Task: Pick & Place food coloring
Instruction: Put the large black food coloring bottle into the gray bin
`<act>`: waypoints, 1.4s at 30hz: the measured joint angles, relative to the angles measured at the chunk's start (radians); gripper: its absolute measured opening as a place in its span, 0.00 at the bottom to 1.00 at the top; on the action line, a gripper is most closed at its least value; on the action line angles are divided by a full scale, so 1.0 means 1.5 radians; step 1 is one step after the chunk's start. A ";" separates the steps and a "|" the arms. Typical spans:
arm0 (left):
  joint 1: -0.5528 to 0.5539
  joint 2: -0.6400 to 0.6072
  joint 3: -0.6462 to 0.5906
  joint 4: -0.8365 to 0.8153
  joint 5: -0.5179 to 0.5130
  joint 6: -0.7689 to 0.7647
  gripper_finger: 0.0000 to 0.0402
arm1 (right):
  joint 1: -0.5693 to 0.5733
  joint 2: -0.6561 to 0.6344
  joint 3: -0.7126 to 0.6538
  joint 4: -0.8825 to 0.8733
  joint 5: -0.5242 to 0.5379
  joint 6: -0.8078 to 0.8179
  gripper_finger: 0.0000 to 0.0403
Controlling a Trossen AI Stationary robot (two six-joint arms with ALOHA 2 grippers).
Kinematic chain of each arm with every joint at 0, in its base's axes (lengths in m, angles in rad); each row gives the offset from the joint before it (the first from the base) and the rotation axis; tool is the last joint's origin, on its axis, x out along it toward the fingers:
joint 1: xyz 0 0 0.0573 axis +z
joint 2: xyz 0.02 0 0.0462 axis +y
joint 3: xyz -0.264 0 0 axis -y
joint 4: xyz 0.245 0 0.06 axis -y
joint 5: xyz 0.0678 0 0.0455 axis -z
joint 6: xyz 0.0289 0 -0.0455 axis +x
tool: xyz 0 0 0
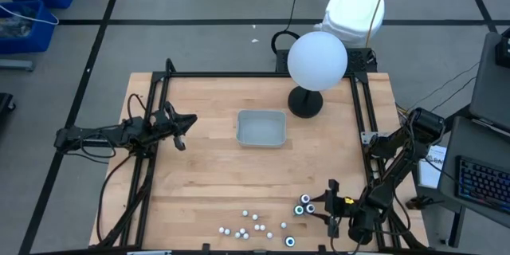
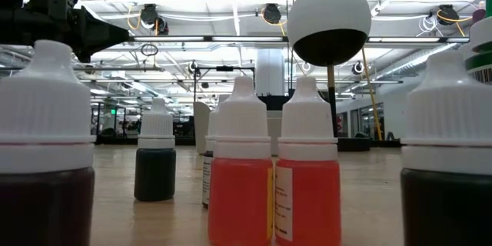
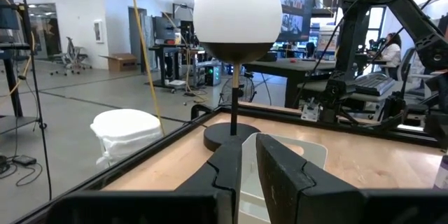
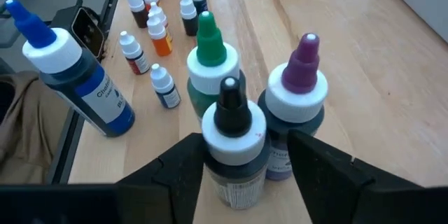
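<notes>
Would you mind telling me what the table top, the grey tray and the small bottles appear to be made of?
Table top: pale wood, likely butcher block, matte; long grain lines show.
Tray: probably moulded plastic, smooth grey, with rounded corners and thin walls.
Small bottles: seemingly translucent plastic; the red liquid glows through two in the low view, under opaque white ribbed caps.

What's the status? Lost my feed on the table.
Right gripper fingers straddling black-tipped white-capped bottle, not yet clamped. Left gripper idle, left of grey plastic tray. Purple-tipped bottle and green-tipped bottle crowd it.
</notes>
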 joint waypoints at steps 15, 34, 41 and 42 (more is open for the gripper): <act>0.000 0.000 0.000 0.000 0.000 0.000 0.13 | 0.002 -0.001 0.000 0.002 -0.014 -0.026 0.24; 0.000 0.000 0.000 -0.001 0.000 0.000 0.13 | 0.051 -0.001 0.001 0.002 -0.018 -0.045 0.25; 0.000 0.000 0.000 -0.001 0.000 0.000 0.13 | 0.051 -0.026 -0.001 -0.002 -0.034 -0.063 0.24; 0.000 0.000 0.000 -0.001 0.000 0.000 0.13 | 0.051 -0.032 -0.001 -0.002 -0.038 -0.069 0.24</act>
